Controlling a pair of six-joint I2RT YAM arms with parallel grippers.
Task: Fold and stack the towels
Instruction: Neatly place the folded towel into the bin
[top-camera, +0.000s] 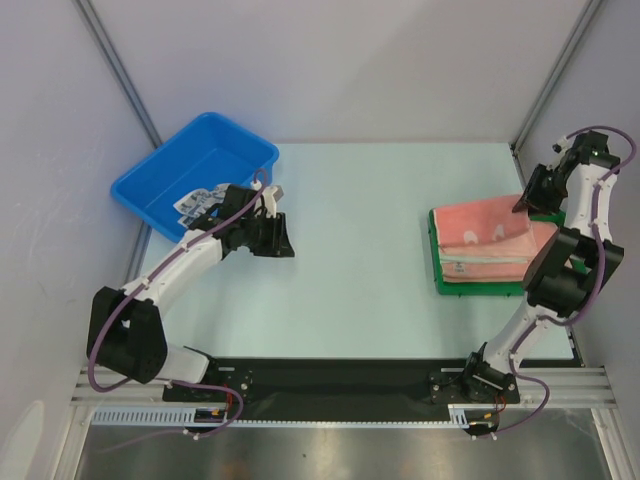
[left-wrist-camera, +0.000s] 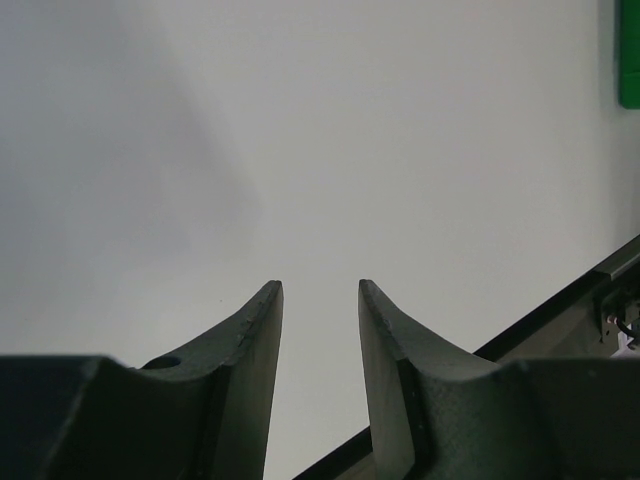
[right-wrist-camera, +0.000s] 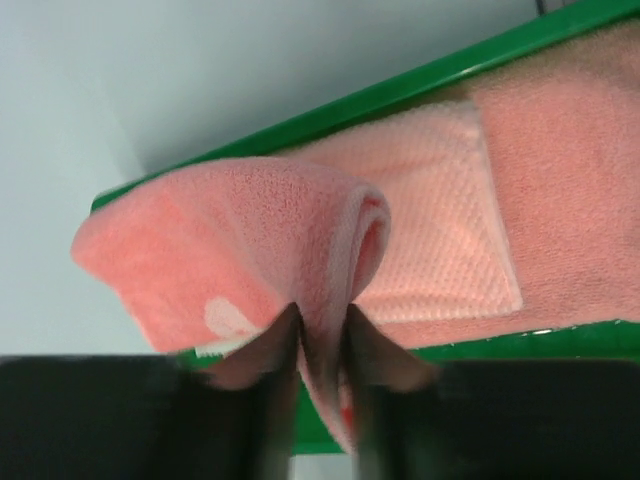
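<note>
A stack of salmon-pink towels (top-camera: 488, 240) lies on a green tray (top-camera: 483, 287) at the right. In the right wrist view the top pink towel (right-wrist-camera: 240, 235), with a white patch, bulges up in a fold, and my right gripper (right-wrist-camera: 322, 325) is shut on its edge, cloth filling the gap between the fingers. From above, the right gripper (top-camera: 525, 200) sits at the stack's far right corner. A blue-and-white patterned towel (top-camera: 197, 203) lies in the blue bin (top-camera: 230, 140). My left gripper (top-camera: 276, 238) hovers just right of the bin, open, and nothing is between its fingers (left-wrist-camera: 262, 330).
The green tray's rim (right-wrist-camera: 400, 90) borders the towels on both sides in the right wrist view. A black rail (top-camera: 340, 385) with both arm bases runs along the near table edge. Metal frame posts stand at the back corners.
</note>
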